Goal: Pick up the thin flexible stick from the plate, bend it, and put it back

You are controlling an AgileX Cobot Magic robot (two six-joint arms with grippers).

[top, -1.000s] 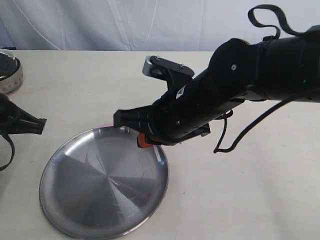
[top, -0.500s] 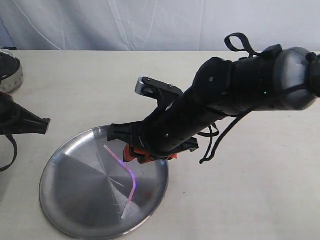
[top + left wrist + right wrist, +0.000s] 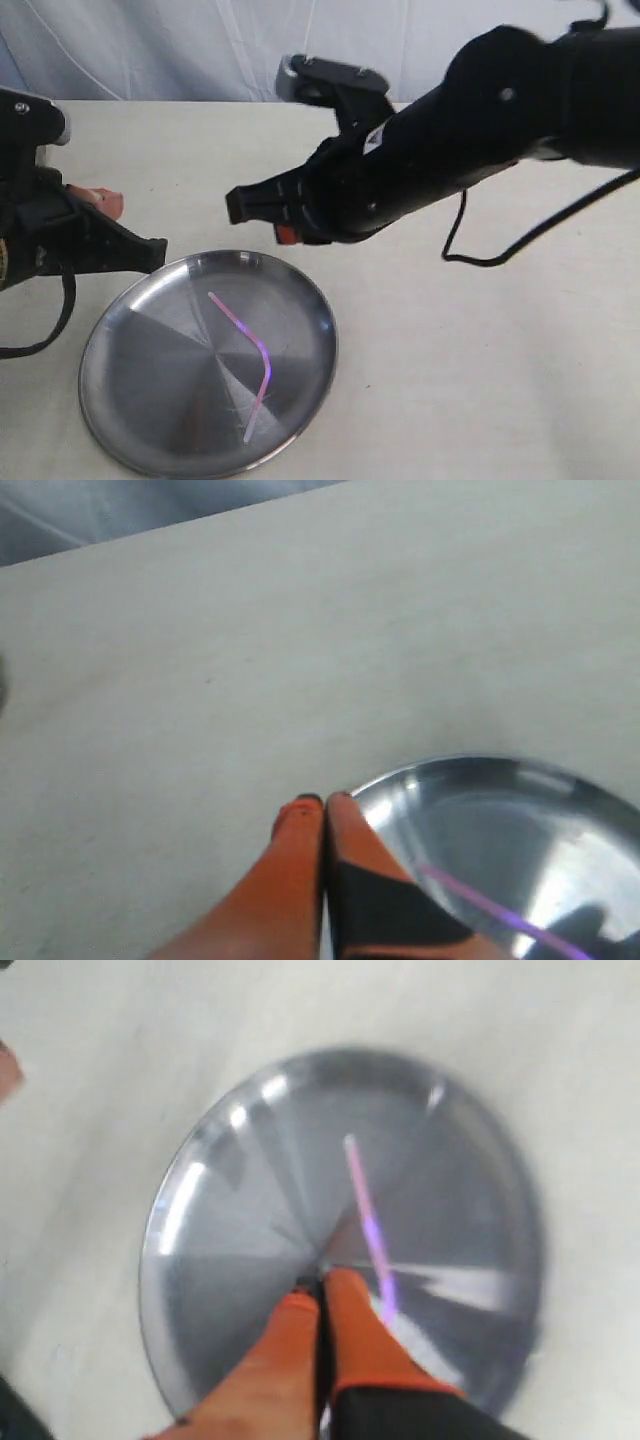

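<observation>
Only outside, kink in stick (image 3: 263, 352); wrist-side, seemingly straight.

A pale cream tabletop (image 3: 500, 400) filled most of the exterior view, its surface matte and evenly coloured. Behind the tabletop's far edge hung a white cloth backdrop (image 3: 150, 45), creased in long soft folds and running the full width of that edge. The cloth met the tabletop along a straight line. In the left wrist view a strip of the same cloth, greyer in shade, showed just beyond the tabletop's edge, blurred.
</observation>
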